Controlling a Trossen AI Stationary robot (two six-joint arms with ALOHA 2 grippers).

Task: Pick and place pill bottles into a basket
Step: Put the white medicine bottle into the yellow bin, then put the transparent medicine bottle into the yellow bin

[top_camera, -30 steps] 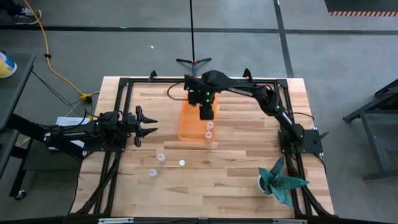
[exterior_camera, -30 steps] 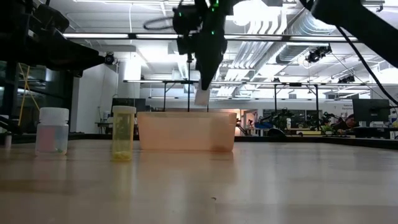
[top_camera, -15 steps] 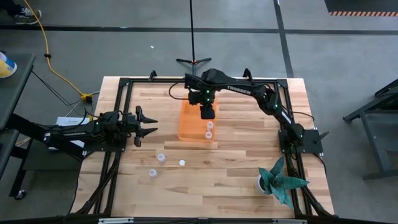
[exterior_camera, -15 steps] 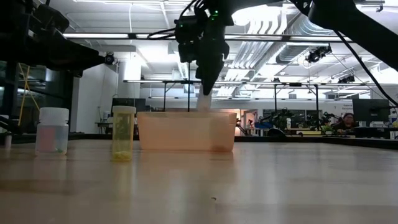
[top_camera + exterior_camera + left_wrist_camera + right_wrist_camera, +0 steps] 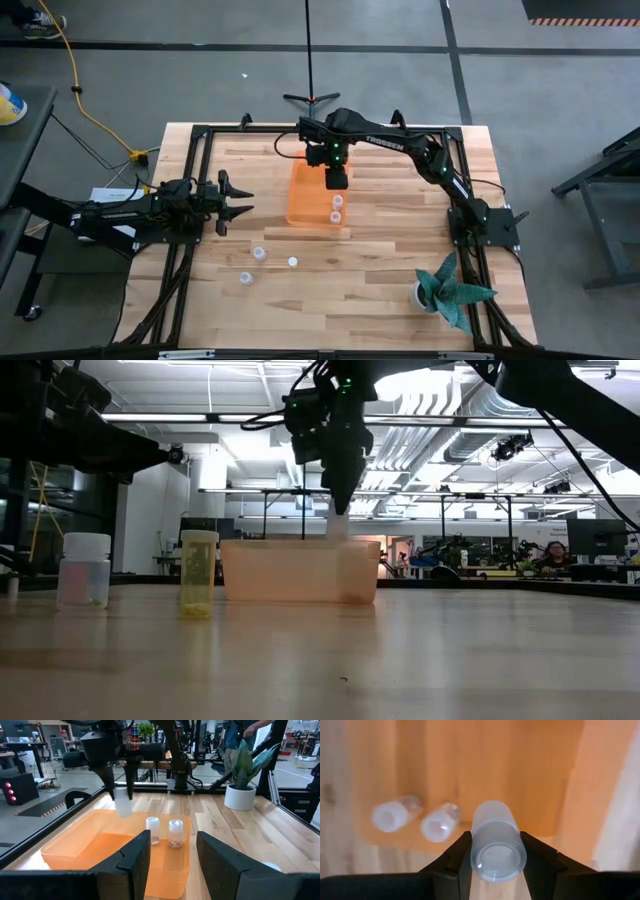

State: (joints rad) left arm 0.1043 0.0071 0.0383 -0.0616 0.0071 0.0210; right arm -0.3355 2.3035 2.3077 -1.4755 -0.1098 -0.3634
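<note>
Right claw grips a pill bottle upright above the basket.

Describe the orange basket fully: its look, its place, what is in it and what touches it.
The basket is a rectangular, translucent orange plastic bin with low walls, resting flat on the wooden table. Two pill bottles stand upright together at one end inside it. The right pincer hangs over it, shut on a third bottle held above the bin's floor. The left pincer, open, waits to the basket's side, not touching it.
</note>
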